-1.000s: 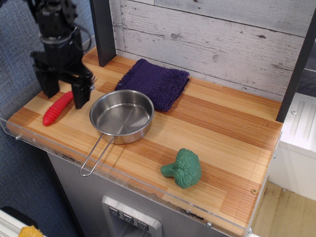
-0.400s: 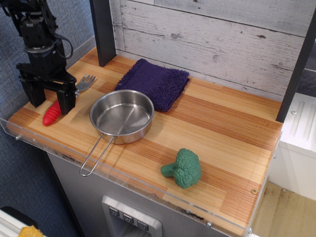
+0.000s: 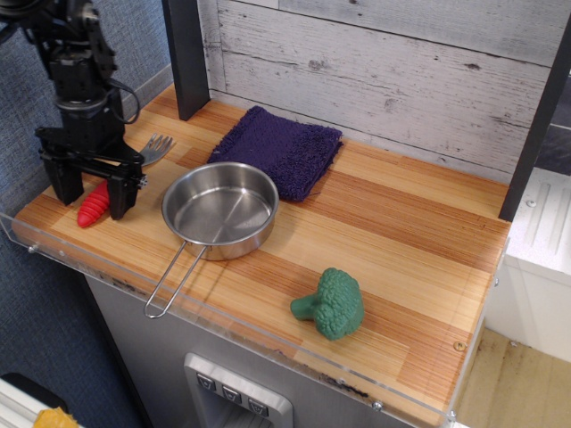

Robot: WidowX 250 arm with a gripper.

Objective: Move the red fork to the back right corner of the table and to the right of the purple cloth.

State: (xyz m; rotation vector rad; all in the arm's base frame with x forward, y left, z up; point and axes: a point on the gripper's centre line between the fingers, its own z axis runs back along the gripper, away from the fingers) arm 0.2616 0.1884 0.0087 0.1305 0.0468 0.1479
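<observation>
The red fork lies at the table's left end, its red ribbed handle toward the front and its silver tines toward the back. My black gripper is open and stands low over the handle, one finger on its left and one finger on its right. The handle's middle is hidden behind the gripper. The purple cloth lies at the back, left of centre, well to the right of the gripper.
A steel pan with a wire handle sits just right of the gripper, in front of the cloth. A green toy broccoli lies near the front edge. A dark post stands at the back left. A clear acrylic rim lines the front.
My gripper has moved left and toward the front and come down, from over the fork's neck to astride its red handle. The fork, pan, cloth and broccoli have not moved.
</observation>
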